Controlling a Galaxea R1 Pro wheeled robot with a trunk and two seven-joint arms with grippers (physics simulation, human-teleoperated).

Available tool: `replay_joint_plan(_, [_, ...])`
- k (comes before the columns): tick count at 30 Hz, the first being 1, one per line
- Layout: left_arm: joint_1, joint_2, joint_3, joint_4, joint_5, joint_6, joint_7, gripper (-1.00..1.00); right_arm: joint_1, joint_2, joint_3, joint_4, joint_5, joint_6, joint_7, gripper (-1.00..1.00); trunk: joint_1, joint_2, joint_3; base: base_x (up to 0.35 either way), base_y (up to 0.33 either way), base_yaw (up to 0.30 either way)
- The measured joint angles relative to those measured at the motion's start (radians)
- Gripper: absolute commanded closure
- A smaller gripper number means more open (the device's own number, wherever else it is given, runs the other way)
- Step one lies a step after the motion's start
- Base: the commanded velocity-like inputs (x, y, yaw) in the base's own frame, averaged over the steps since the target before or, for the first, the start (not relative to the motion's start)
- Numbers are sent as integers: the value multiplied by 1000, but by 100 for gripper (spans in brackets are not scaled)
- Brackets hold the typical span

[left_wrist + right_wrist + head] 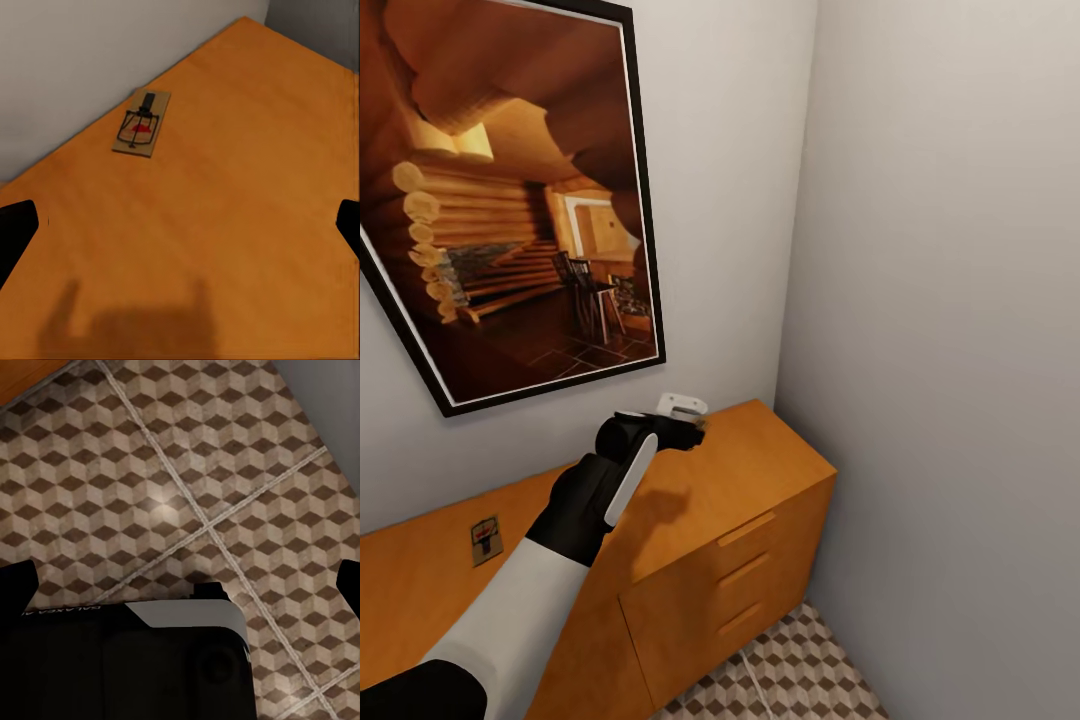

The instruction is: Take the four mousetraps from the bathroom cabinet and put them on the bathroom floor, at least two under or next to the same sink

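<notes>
One mousetrap (142, 122) lies flat on the cabinet top (247, 187), right up against the grey wall (82, 67), red patch in the middle of its wire parts. Head view has a mousetrap (485, 540) too, at the cabinet's back edge by the wall, just left of the arm; can't tell if it's the same one. Left gripper (180, 225) hovers over the cabinet top with fingers spread wide, dark tips at both frame edges, nothing between them, shadow cast on the wood. In head view left gripper (685, 432) is out over the cabinet (760, 520) near its right end, under the framed picture (510, 200). Right gripper (180, 585) hangs over the bathroom floor (187, 495), jaws equally wide apart, empty. Cube-pattern tiles also visible at the cabinet's foot (800, 670).
</notes>
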Motion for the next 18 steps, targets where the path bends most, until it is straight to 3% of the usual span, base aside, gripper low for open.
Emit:
replay_joint_plan(7, [0,1,0,2,1,-21,-80,-100,0,-1,0,0,0,0,0,-100,0,0,0,0,0,0])
replay_joint_plan(18, [0,16,1,5,1,-39,-101,-100,0,0,0,0,0,0,0,-100,0,0,0,0,0,0])
